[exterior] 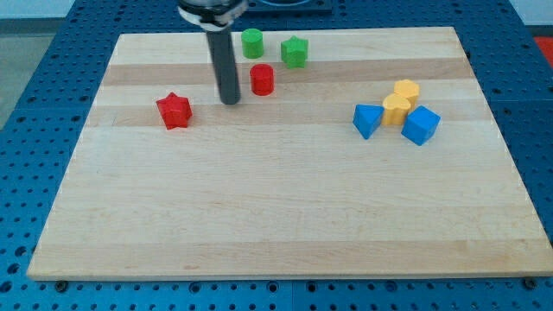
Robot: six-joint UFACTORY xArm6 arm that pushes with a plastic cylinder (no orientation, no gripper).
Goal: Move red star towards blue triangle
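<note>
Currently, position notes:
Red star (174, 111): sitting at the bench's (285, 216) left, apart from other blocks.
Blue triangle (367, 120): lying well to the view's right, touching the yellow blocks (401, 101); blue cube (421, 125) beside them.
My tip (230, 99): resting between red star and red cylinder (262, 79), touching neither.
Pincer: none fitted; rod only, nothing clamping.
Handling: star is looking light, rigid, likely sliding easily and prone to spinning; pushing its left face, centred.
Others: green cylinder (251, 42), green star (295, 52) near the top.

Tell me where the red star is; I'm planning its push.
The red star sits at the board's left in the camera view, left of my tip, apart from it.
</note>
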